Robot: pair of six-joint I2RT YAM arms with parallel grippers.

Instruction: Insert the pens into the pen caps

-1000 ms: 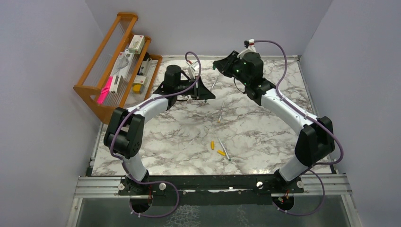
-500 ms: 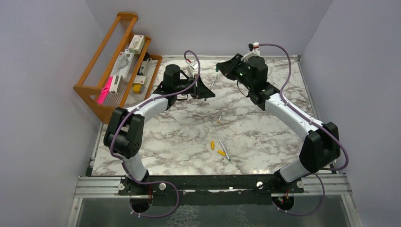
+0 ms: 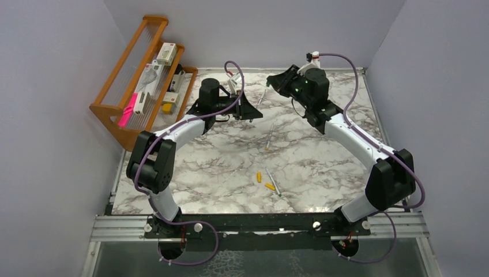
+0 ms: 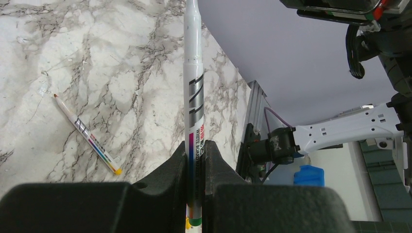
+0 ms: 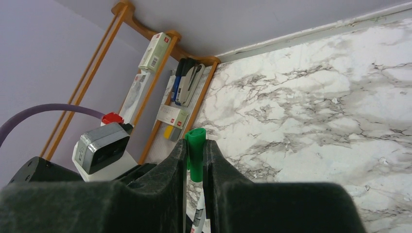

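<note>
My left gripper [image 3: 249, 113] is shut on a pale grey pen [image 4: 193, 87] that points up and away from it towards the right gripper. My right gripper [image 3: 272, 81] is shut on the dark green cap [image 5: 196, 145], also seen from above [image 3: 265, 85]. The held pen's body [image 5: 199, 213] lies in line just below the cap; I cannot tell whether its tip is inside. Two more pens lie on the marble table: one mid-table [image 3: 269, 137], also in the left wrist view [image 4: 87, 136], one nearer [image 3: 273, 182]. Two yellow-orange caps [image 3: 259, 176] [image 3: 269, 186] lie beside the nearer pen.
A wooden rack [image 3: 109, 109] stands at the back left with boxes and a pink marker [image 3: 125, 112]; it also shows in the right wrist view [image 5: 160, 73]. Purple walls close the table [image 3: 190, 173] on three sides. A metal rail [image 3: 259, 226] runs along the near edge.
My right gripper has shifted a little to the right and back with the green cap in it. The left gripper and its pen have stayed put.
</note>
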